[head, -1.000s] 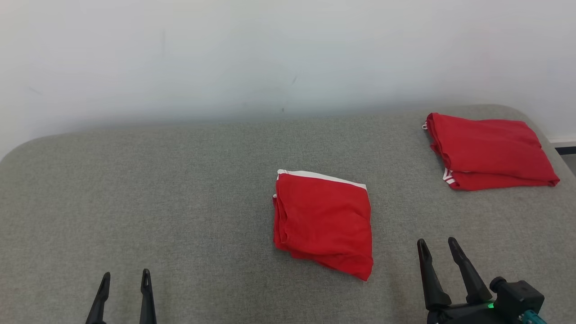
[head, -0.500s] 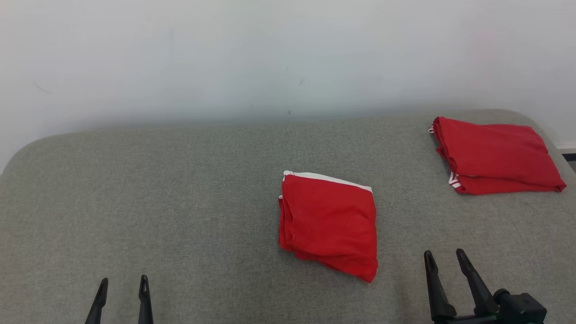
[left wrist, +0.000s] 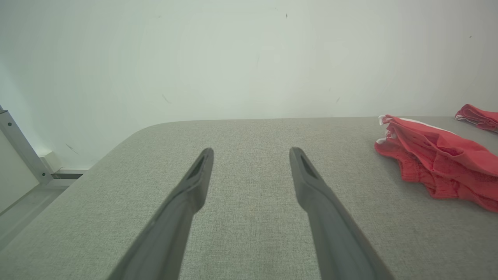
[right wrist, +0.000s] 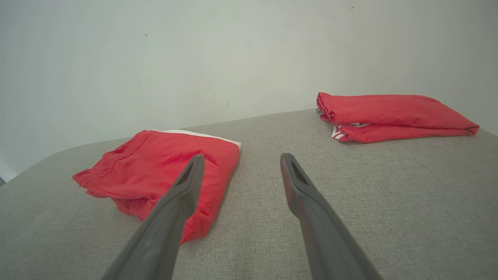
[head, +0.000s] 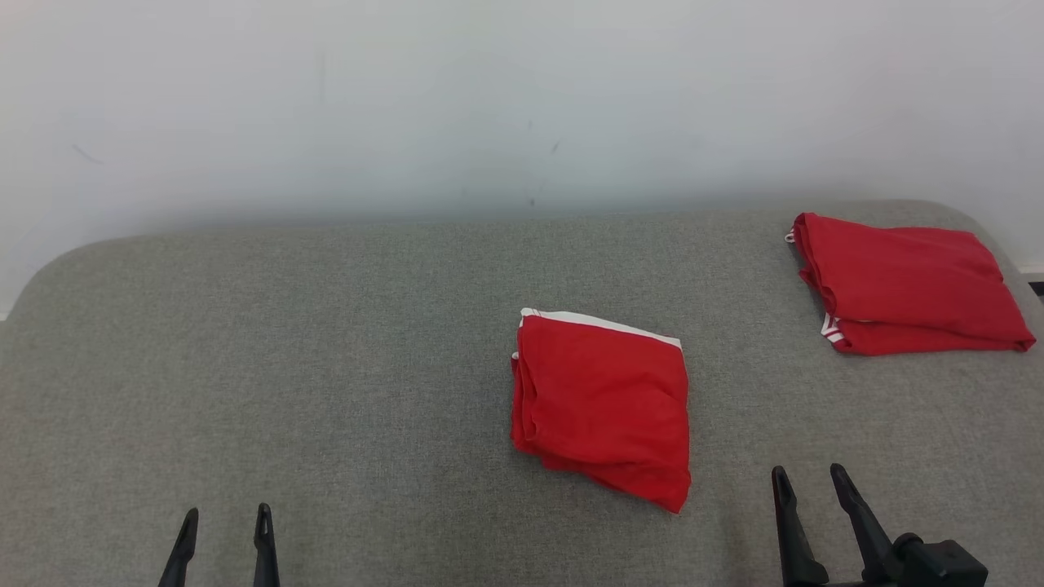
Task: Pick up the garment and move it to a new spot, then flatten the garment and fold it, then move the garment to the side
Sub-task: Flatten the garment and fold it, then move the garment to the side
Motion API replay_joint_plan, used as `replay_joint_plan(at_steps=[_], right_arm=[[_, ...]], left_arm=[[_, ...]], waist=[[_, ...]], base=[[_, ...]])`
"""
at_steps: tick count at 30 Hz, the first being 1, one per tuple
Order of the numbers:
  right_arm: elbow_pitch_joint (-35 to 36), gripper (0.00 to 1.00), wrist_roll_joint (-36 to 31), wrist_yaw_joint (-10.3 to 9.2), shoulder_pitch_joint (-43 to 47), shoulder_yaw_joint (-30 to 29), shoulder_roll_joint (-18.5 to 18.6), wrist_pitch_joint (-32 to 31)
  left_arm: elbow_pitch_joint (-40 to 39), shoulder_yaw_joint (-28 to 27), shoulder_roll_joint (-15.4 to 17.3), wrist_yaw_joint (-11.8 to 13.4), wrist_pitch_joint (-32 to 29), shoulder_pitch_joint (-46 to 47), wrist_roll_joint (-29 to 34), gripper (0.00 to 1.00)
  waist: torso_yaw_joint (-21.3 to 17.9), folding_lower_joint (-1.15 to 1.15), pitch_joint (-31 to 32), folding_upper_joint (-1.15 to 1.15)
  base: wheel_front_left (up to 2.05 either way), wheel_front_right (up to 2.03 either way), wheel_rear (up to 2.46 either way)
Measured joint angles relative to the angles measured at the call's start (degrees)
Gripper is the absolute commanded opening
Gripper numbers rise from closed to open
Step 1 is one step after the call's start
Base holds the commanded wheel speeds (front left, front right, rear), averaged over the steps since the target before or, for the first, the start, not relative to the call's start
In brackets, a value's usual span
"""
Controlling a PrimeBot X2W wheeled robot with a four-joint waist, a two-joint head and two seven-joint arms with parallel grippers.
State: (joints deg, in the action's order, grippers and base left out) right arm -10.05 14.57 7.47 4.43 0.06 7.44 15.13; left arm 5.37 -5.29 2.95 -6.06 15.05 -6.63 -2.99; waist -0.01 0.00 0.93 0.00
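The folded red garment (head: 602, 405) is lying in the middle of the gray pad (head: 326, 367), while the left gripper (head: 227, 512) and right gripper (head: 807, 470) are hanging nearby, fingers apart, holding nothing.

Grey fabric surface (head: 326, 367) w/ rounded corners across lower frame. White wall (head: 489, 98) behind, few faint scuffs. Metal bar (left wrist: 21, 146) at left edge, left wrist view.
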Motion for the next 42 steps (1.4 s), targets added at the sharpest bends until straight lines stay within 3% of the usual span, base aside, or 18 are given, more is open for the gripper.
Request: replay_joint_plan(at_steps=[25,34,42], right_arm=[[-3.05,1.00,-0.36,0.00,-2.13,1.41,-0.03,-0.01],[-10.20,1.00,0.02,0.00,-11.59,4.27,1.96,-0.25],[-19.39,1.00,3.26,0.00,-22.08,4.60,2.53,-4.14]], left_arm=[[0.15,0.79,-0.01,0.10,0.00,-0.03,-0.01,1.00],[0.48,1.68,-0.03,0.18,0.00,0.10,-0.16,1.00],[0.78,2.07,-0.02,0.08,0.00,0.48,-0.16,1.00]], waist=[[0.64,0.00,0.37,0.00],[2.27,0.00,0.43,0.00],[3.87,0.01,-0.21,0.00]], base=[[0.00,0.00,0.00],[0.00,0.00,0.00],[0.00,0.00,0.00]])
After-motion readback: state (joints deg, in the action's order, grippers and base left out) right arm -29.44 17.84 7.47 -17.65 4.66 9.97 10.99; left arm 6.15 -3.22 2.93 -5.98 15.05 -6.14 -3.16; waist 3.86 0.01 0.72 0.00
